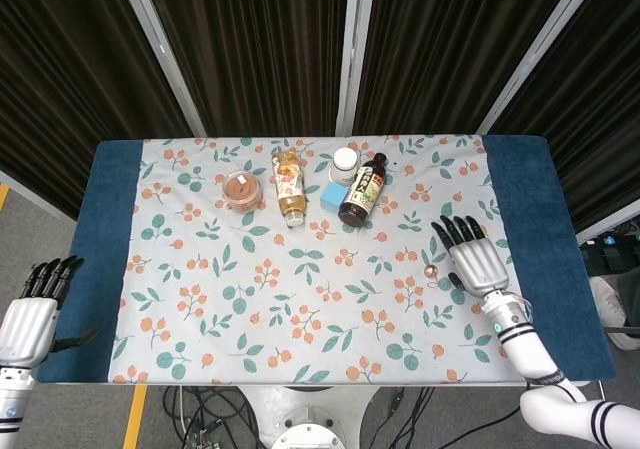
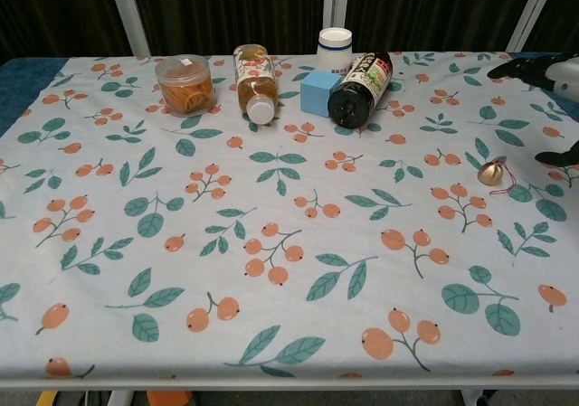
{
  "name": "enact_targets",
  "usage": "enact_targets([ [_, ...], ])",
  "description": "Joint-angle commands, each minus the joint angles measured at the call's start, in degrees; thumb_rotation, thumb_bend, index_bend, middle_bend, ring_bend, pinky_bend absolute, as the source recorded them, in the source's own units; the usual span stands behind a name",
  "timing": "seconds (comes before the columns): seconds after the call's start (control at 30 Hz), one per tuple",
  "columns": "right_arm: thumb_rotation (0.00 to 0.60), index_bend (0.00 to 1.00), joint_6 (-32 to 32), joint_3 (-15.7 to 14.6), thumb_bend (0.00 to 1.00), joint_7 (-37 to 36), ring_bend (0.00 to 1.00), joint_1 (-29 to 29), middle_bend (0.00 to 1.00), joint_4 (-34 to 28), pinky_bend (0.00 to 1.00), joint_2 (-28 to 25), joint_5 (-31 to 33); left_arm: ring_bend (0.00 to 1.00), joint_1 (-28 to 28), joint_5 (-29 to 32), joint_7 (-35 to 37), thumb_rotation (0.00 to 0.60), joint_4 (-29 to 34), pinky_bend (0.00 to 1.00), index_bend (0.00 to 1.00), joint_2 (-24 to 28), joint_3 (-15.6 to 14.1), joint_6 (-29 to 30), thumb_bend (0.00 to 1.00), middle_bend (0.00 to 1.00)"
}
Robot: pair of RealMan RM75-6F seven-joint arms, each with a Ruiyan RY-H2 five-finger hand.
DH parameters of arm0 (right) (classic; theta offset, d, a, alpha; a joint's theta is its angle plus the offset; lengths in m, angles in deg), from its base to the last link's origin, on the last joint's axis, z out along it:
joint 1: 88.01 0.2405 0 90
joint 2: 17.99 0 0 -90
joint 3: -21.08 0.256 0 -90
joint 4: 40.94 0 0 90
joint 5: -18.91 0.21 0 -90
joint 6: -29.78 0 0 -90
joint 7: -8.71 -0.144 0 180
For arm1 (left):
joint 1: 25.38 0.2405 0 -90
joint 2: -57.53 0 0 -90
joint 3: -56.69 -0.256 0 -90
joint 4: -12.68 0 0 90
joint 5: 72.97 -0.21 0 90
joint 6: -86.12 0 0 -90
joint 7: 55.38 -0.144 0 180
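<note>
The right hand [image 1: 478, 263] hovers flat over the floral tablecloth [image 1: 250, 299], fingers spread and empty, just beside a small round brass bell with a thin red cord [image 2: 493, 172]. The bell lies on the cloth at the hand's inner edge, apart from the fingers; in the head view it shows only as a tiny golden dot [image 1: 431, 270]. In the chest view little more than the dark fingertips [image 2: 514, 70] of that hand show at the frame's edge.

The step in hand looks like the interval just around a release or a pick of the bell, with nothing gripped. Any next grasp would call for a fine pinch, since the bell is small, round and probably apt to roll; the cord may be the easier part to catch.

The left hand [image 1: 30, 314] hangs off the table's near left corner, fingers apart, holding nothing.

At the far side lie an amber drink bottle [image 1: 290, 188], a dark sauce bottle [image 1: 362, 191], a light blue cube [image 1: 332, 197], a white-capped jar [image 1: 345, 162] and a clear round tub [image 1: 241, 189].
</note>
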Motion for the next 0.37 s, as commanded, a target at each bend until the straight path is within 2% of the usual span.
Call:
enact_targets([
  [0.03, 0.6, 0.0, 11.58, -2.55, 0.1, -5.81, 0.0, -7.54, 0.0, -3.9, 0.0, -5.11, -6.53, 0.0, -0.07, -0.14, -0.41, 0.6, 0.57, 0.04, 0.06, 0.38, 0.14, 0.18, 0.0, 0.05],
  [0.2, 0.6, 0.0, 25.3, -4.49, 0.07, -12.69, 0.0, -15.87, 0.0, 0.73, 0.0, -5.3, -12.44, 0.0, -0.22, -0.17, -1.33, 0.6, 1.38, 0.04, 0.06, 0.95, 0.43, 0.36, 0.0, 0.05],
  [0.37, 0.6, 0.0, 30.42, -5.51, 0.07, -15.53, 0.0, -20.76, 0.0, 3.49, 0.0, -4.63, -13.35, 0.0, -0.32, -0.08, -2.12, 0.6, 1.97, 0.04, 0.06, 1.1, 0.78, 0.63, 0.0, 0.05],
])
